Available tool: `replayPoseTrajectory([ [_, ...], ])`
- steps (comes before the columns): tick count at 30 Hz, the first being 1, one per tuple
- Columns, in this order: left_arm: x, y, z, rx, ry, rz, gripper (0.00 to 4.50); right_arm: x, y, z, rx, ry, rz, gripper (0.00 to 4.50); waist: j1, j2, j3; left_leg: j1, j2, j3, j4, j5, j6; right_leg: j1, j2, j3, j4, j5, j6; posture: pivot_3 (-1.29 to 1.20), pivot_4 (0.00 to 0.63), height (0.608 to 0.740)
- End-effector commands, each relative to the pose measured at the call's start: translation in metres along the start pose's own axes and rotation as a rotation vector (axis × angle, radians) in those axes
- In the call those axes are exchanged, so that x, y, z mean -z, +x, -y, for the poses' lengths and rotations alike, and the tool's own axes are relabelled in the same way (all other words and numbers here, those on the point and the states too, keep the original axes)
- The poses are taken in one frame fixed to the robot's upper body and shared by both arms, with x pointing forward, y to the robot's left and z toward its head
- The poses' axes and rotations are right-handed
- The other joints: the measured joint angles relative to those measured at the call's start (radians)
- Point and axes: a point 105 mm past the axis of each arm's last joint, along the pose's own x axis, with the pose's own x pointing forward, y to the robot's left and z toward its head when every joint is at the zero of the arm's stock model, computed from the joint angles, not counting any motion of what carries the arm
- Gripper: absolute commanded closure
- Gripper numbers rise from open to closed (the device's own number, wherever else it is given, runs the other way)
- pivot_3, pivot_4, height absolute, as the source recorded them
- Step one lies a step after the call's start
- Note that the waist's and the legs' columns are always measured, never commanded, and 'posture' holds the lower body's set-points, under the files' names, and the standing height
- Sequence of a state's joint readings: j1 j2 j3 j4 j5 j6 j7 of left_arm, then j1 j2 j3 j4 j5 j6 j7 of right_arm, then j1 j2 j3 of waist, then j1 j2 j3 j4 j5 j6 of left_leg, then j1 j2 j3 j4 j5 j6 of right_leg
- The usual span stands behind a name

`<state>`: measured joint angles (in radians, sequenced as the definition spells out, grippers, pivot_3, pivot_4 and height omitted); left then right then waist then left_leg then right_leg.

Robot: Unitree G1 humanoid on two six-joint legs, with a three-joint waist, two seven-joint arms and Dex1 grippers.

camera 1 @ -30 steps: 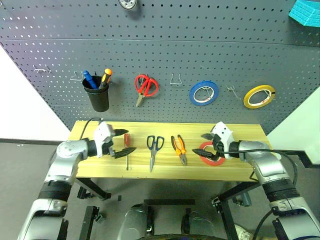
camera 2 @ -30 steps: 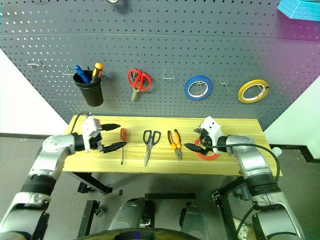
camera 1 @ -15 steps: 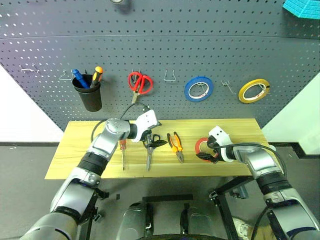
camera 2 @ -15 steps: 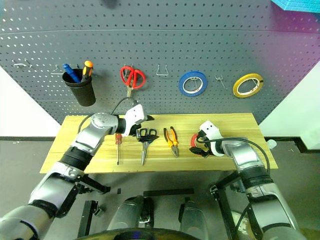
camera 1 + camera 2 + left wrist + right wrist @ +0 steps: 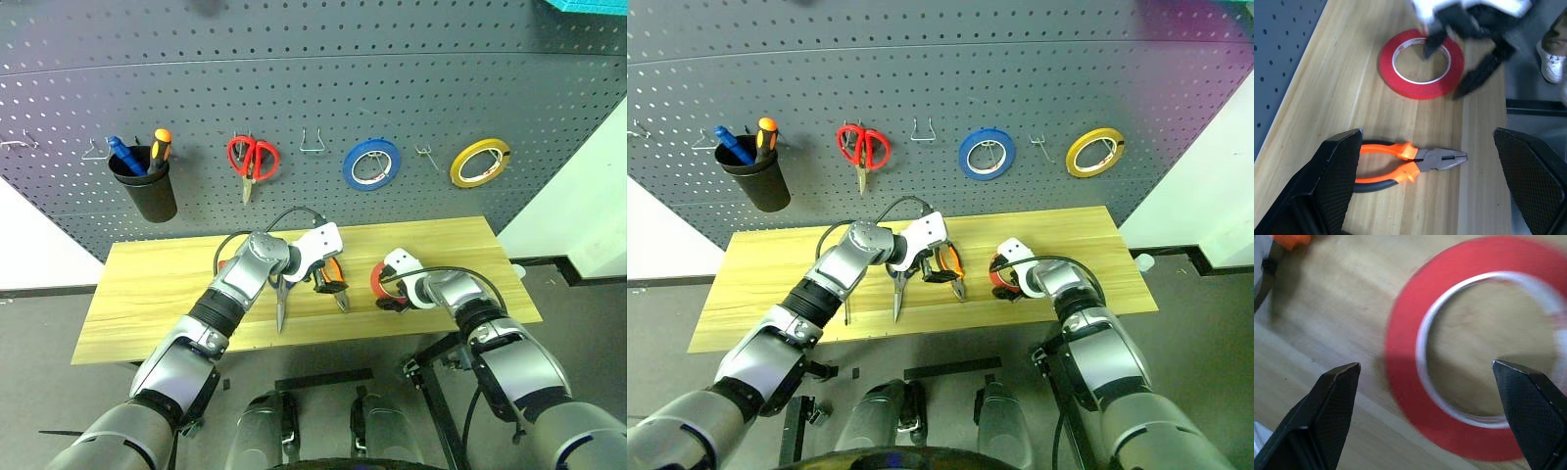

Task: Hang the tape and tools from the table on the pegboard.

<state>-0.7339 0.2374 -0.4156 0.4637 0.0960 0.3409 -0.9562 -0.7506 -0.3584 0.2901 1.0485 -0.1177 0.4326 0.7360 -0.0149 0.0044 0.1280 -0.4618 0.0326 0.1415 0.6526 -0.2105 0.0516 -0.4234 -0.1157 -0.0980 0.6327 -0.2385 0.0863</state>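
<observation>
The table (image 5: 147, 284) stood against the pegboard (image 5: 323, 98), and the task's things all lay flat across its middle, none of them on a hook. The red tape (image 5: 1421, 63) lay toward the right end of the tabletop, about midway between the back and front edges. The right gripper (image 5: 392, 291) hung directly over it with its two black fingers spread wide; from the left wrist view one fingertip pointed into the white core and the other stood outside the ring, toward the front edge, though I could not tell whether either touched the roll. Just left of the tape lay the pliers (image 5: 1409, 161), their nose pointing toward the front edge and the orange-and-black handles toward the pegboard. The left gripper (image 5: 328, 277) reached across from the left and hovered over the pliers, its fingers also wide apart and gripping nothing. Left of that, partly under the left arm, lay the blue-handled scissors (image 5: 280, 305), blades toward the front edge. On the pegboard hung a black cup (image 5: 147, 191) with two screwdrivers, red scissors (image 5: 251, 157), a blue roll (image 5: 370, 164) and a yellow roll (image 5: 479, 163).
</observation>
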Motion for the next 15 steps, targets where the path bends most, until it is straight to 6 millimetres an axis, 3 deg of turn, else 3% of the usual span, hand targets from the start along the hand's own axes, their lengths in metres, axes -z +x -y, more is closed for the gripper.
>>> replayPoseTrajectory([
  [1, -0.001, -0.008, -0.007, -0.031, 0.010, 0.003, 0.07, -0.008, 0.006, -0.012, -0.045, -0.074, -0.017, 0.00, -0.001, 0.000, 0.000, 0.000, 0.000, 0.000, 0.000, 0.000, 0.000, 0.000, 0.000, 0.000, 0.000, 0.000, 0.000, 0.06, 0.146, 0.740],
  [3, 0.006, -0.011, -0.010, -0.048, -0.002, -0.011, 0.07, -0.005, 0.009, -0.013, -0.028, -0.103, -0.047, 0.00, -0.003, 0.000, 0.000, 0.001, 0.000, 0.000, 0.000, 0.000, 0.000, 0.001, 0.000, 0.000, 0.000, 0.000, 0.000, 0.07, 0.146, 0.740],
  [6, 0.014, -0.017, -0.009, -0.056, -0.021, -0.008, 0.00, 0.006, 0.012, -0.009, 0.009, -0.137, -0.101, 0.58, -0.001, 0.000, 0.000, 0.002, 0.001, 0.000, 0.000, 0.000, -0.001, 0.001, 0.000, 0.000, 0.001, 0.000, 0.000, 0.08, 0.145, 0.740],
  [10, 0.020, -0.023, -0.005, -0.052, -0.012, 0.026, 0.00, 0.009, 0.010, -0.004, 0.021, -0.129, -0.113, 1.96, 0.000, 0.000, 0.000, 0.003, 0.000, 0.000, 0.000, 0.000, -0.002, 0.003, -0.001, 0.000, 0.001, 0.000, 0.000, 0.08, 0.146, 0.740],
  [15, 0.005, -0.032, 0.007, 0.009, 0.019, 0.164, 0.00, 0.006, 0.006, -0.002, -0.002, -0.083, -0.080, 3.70, 0.004, 0.000, 0.000, 0.005, 0.000, -0.001, 0.000, -0.002, -0.005, 0.001, -0.004, 0.000, 0.000, -0.002, -0.004, 0.07, 0.142, 0.740],
])
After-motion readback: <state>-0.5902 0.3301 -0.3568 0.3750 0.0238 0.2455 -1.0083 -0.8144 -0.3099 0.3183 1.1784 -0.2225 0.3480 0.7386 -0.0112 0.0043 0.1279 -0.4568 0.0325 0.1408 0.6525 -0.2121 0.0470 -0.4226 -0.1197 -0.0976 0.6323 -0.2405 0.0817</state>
